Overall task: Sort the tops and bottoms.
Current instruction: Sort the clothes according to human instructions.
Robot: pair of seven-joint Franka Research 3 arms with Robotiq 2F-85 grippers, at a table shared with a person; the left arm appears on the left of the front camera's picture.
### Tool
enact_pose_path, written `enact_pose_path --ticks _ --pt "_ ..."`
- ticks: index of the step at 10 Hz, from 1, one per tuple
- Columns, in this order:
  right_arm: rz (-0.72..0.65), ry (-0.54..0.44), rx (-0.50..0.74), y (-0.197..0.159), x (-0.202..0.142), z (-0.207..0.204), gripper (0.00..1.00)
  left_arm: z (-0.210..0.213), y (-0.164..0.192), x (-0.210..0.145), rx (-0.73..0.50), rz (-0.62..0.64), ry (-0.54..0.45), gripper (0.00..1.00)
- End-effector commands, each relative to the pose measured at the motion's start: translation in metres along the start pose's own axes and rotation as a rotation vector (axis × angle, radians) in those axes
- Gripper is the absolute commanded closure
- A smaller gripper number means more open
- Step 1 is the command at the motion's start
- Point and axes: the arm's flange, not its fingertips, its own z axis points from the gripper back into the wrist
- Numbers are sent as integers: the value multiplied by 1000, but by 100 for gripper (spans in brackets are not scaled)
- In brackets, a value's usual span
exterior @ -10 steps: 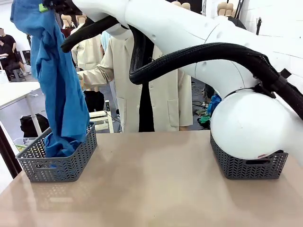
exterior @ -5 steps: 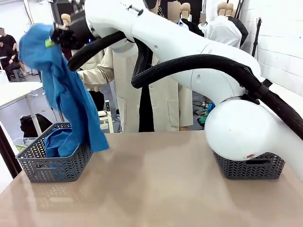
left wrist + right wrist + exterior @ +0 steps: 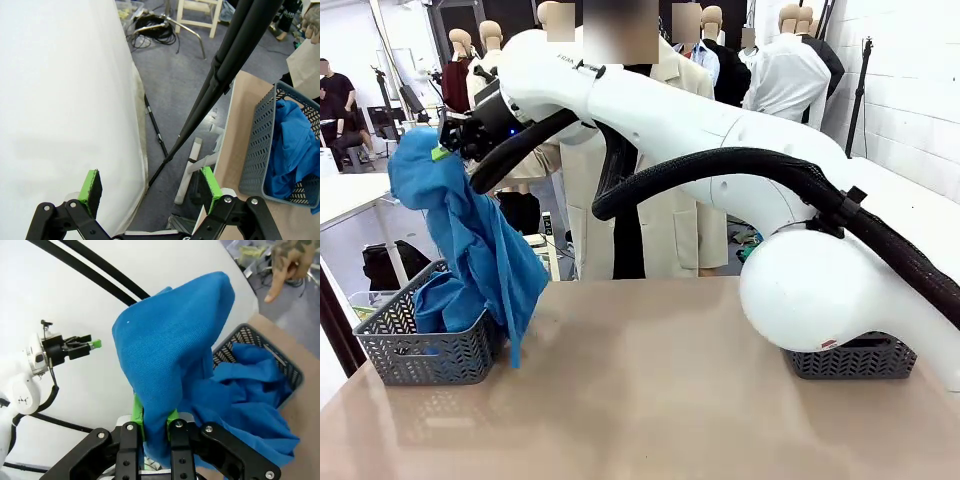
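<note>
My right gripper (image 3: 152, 432) pinches a top (image 3: 470, 235), held high over the table's (image 3: 650, 400) left side; it hangs down the right rim of the left basket (image 3: 425, 350), where another top (image 3: 445, 302) lies. My left gripper (image 3: 152, 187) gapes empty off the table's left edge. Far right stands a second basket (image 3: 855, 358).

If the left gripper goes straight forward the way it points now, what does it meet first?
The left gripper is open, holding nothing. Straight ahead probably lies the grey floor, with straight black poles crossing nearby; depth is unclear.
</note>
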Motion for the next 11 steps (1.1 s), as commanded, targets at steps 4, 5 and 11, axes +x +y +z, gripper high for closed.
enact_pose_path --ticks 4,5,11 --pt "29 -28 47 13 7 12 100 0 -1 -1 8 19 5 0" --pt "29 -28 47 13 7 12 100 0 -1 -1 8 19 5 0" --pt "-338 -442 123 16 66 -46 100 0 -1 -1 8 19 5 0"
